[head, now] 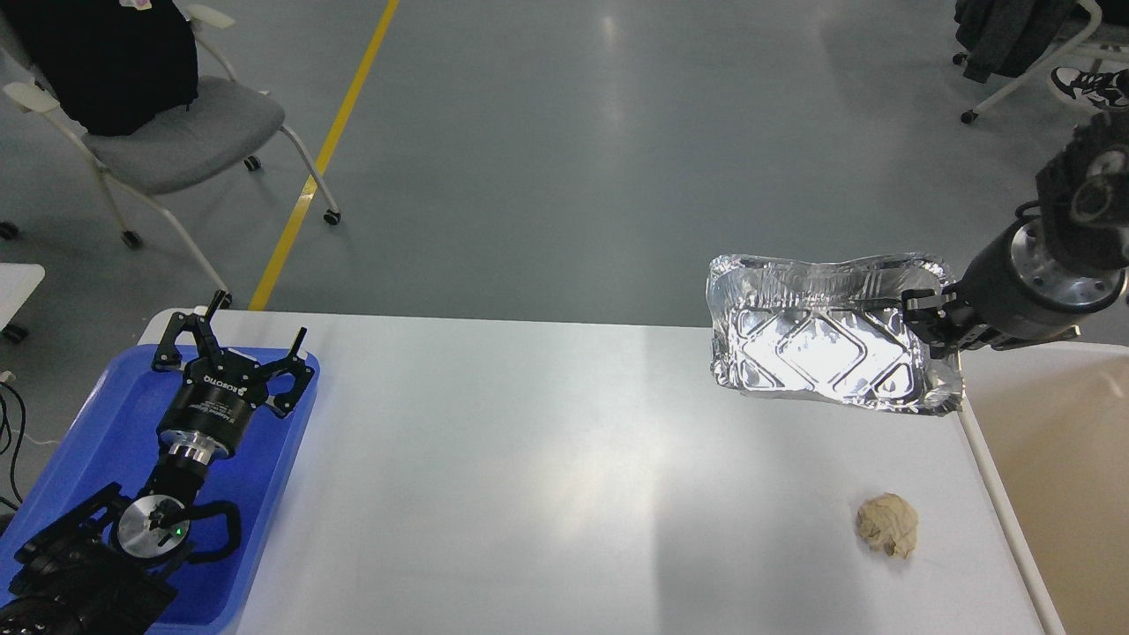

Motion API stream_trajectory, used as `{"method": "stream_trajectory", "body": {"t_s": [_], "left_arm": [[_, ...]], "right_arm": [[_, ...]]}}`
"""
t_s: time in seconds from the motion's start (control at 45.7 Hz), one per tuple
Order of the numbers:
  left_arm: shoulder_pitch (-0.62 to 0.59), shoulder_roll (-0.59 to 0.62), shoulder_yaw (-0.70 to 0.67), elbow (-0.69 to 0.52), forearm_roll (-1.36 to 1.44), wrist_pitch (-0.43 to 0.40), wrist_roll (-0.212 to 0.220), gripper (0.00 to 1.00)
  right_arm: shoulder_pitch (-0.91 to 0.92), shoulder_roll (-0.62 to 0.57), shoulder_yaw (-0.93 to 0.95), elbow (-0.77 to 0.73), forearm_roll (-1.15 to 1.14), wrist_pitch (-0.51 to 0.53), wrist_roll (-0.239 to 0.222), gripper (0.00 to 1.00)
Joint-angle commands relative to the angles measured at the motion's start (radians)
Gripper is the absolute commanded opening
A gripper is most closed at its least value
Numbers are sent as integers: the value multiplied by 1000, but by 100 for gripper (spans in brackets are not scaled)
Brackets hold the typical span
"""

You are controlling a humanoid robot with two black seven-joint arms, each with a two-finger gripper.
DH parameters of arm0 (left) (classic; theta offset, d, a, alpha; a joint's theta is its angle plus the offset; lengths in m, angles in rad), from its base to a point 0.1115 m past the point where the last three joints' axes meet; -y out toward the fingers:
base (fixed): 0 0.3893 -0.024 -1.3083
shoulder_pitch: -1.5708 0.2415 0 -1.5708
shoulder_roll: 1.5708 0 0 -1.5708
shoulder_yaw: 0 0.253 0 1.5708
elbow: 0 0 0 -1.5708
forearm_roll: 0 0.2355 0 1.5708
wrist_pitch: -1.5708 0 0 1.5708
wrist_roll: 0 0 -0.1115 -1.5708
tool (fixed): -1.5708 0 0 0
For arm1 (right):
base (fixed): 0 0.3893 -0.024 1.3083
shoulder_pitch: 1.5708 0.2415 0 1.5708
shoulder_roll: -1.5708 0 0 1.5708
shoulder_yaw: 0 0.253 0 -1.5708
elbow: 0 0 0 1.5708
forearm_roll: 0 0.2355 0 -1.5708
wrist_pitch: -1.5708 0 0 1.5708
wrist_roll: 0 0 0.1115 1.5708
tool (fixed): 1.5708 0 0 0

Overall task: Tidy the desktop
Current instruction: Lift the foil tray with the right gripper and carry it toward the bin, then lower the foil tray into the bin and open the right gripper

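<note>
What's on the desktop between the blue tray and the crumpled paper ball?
Nothing. In the head view the desktop is bare from the blue tray across to the crumpled paper ball.

Left end effector [231, 346] spread; right end effector [928, 319] clamped.

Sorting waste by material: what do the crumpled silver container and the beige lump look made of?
Crumpled silver container: thin aluminium foil by its look, mirror-shiny, embossed, creased rim. Beige lump: probably crumpled paper, matte and wrinkled; cannot be sure.
</note>
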Motion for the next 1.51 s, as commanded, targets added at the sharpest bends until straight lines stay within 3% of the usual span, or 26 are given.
{"method": "stream_trajectory", "body": {"t_s": [0.0, 0.109, 0.306, 0.547, 0.744, 0.897, 0.985, 1.247, 1.488], "left_arm": [[0, 1, 0, 0, 0, 0, 0, 99], [2, 2, -5, 0, 0, 0, 0, 99], [2, 2, -5, 0, 0, 0, -1, 99], [2, 2, -5, 0, 0, 0, -1, 99], [2, 2, -5, 0, 0, 0, -1, 99], [2, 2, -5, 0, 0, 0, -1, 99], [0, 2, -3, 0, 0, 0, -1, 99], [0, 1, -3, 0, 0, 0, -1, 99], [0, 1, -2, 0, 0, 2, -1, 99]], "right_arm": [[135, -70, -62, -10, -27, 69, -9, 0], [163, -153, -73, -65, -60, 65, -14, 0], [132, -326, -74, -266, -55, 14, -81, 0], [-111, -573, 21, -377, -29, -332, -86, 0], [-538, -670, 364, -439, -21, -617, -86, 0], [-914, -617, 689, -586, 58, -792, -86, 0], [-1096, -546, 829, -726, 78, -831, -86, 0], [-1529, -279, 1182, -1160, 89, -768, -81, 0], [-1661, -61, 1257, -1420, 92, -708, -72, 0]]}}
